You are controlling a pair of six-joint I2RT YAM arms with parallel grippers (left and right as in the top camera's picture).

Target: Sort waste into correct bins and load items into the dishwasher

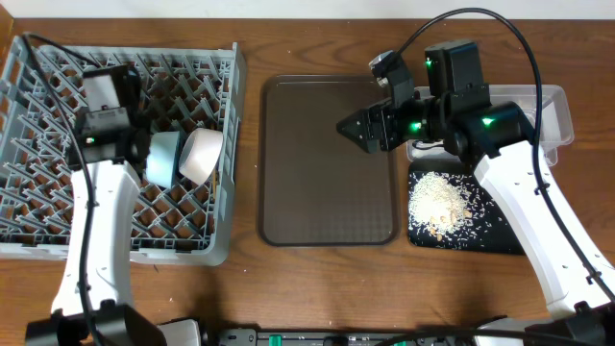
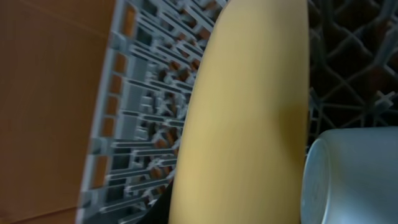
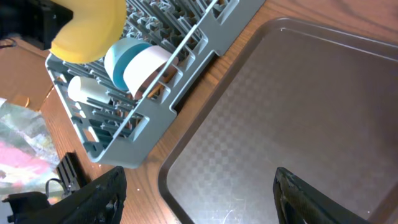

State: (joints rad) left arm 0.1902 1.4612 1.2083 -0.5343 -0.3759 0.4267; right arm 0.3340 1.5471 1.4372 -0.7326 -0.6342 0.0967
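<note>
The grey-blue dish rack (image 1: 38, 231) stands at the left. My left gripper (image 1: 135, 96) hangs over it, shut on the yellow plate (image 2: 249, 112), which fills the left wrist view and shows in the right wrist view (image 3: 93, 28). In the rack lie the light-blue bowl (image 1: 163, 159), the white bowl (image 1: 204, 156) and the small white cup (image 3: 87, 90). My right gripper (image 1: 351, 125) is open and empty above the dark-brown serving tray (image 1: 327, 202). Rice crumbs (image 1: 440, 200) lie in the black tray (image 1: 500, 235). The clear tub (image 1: 555, 111) is partly hidden by my right arm. Napkin and chopsticks are out of view.
The wooden table edge (image 1: 288, 288) runs along the front. A strip of bare wood separates the rack from the serving tray (image 3: 311, 93). Beyond the rack, the right wrist view shows a cardboard surface and coloured clutter (image 3: 18, 149).
</note>
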